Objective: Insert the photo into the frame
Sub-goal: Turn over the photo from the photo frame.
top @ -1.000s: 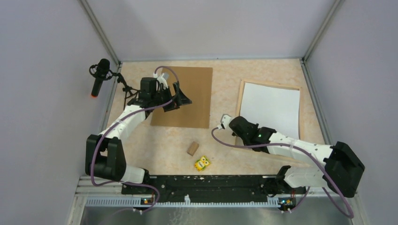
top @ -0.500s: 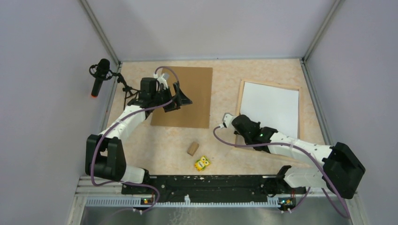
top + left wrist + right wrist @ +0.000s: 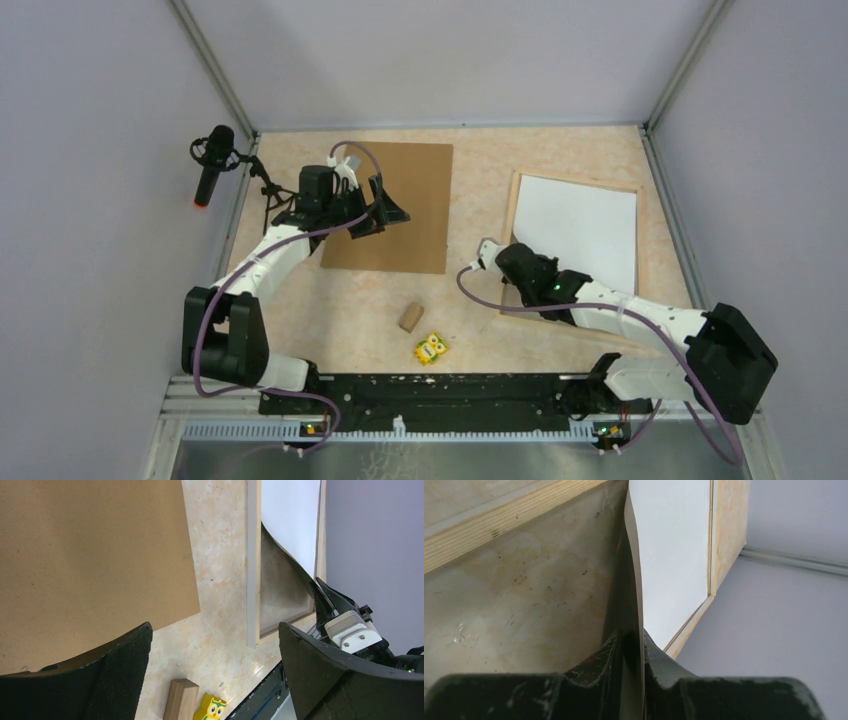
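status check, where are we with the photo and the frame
Left gripper open, over the backing board. Right gripper pinching the photo by its near edge, white side up, far part lying in the frame. Nothing else in the frame.

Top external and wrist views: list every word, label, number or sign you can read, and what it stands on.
None: no readable text shows on the photo, frame, brown board, wooden block or yellow owl toy.
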### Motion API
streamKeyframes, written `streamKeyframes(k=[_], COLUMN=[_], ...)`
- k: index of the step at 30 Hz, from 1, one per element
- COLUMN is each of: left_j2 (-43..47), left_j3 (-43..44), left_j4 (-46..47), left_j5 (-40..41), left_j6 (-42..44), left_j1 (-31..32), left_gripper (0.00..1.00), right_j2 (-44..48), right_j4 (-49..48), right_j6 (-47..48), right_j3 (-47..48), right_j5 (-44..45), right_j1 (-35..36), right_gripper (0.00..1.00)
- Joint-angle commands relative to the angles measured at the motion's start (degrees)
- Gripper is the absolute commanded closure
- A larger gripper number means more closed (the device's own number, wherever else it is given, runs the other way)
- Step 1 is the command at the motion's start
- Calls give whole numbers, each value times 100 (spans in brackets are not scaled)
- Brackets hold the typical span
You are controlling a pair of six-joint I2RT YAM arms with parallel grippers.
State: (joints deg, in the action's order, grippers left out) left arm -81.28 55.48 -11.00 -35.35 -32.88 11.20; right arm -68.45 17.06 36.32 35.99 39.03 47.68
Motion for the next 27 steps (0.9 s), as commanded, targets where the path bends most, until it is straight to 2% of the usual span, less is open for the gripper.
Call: streamKeyframes(k=[1, 7, 13, 16, 20, 27], left_j2=[-38, -38, -53, -56, -55, -83], left_j3=[-55, -55, -55, -55, -55, -55], left_j4=[254, 259, 265, 272, 259, 265], left_j5=[-111, -138, -156, -156, -147, -159], left_j6=[5, 3, -4, 6, 10, -4], left_j1=[14, 14, 14, 18, 16, 14], left_gripper=[2, 2, 2, 2, 2, 2], right_j2=[-5, 5, -274, -367, -295, 34], right_j4=[121, 292, 105, 19, 351, 883], right_j6=[87, 40, 40, 25, -187, -729], right_j3=[-1, 20, 26, 21, 173, 327], right_j5=[197, -55, 35, 75, -233, -830], right_j1=[-66, -59, -69, -62, -57, 160], right_gripper=[86, 92, 86, 77, 53, 33])
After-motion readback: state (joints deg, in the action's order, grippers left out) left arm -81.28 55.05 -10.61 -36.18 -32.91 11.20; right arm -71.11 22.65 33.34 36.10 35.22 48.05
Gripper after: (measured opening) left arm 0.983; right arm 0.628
